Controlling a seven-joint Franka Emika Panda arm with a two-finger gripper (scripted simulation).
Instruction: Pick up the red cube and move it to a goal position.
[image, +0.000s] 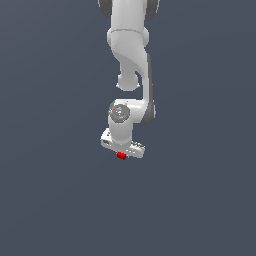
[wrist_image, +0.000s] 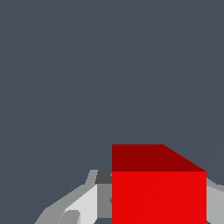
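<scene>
The red cube (image: 121, 156) is a tiny bright red block that peeks out just under the white hand of my gripper (image: 122, 151) in the exterior view. In the wrist view the red cube (wrist_image: 159, 188) fills the space between my two grey-white fingers (wrist_image: 89, 203), which touch its two sides. My gripper (wrist_image: 158, 210) is shut on the cube. In the exterior view the hand hides the fingertips. I cannot tell whether the cube rests on the floor or hangs above it. No goal marker shows in either view.
A plain dark grey-blue floor (image: 55, 190) runs all around the gripper. The white arm (image: 129, 45) reaches in from the exterior view's top middle. Nothing else shows.
</scene>
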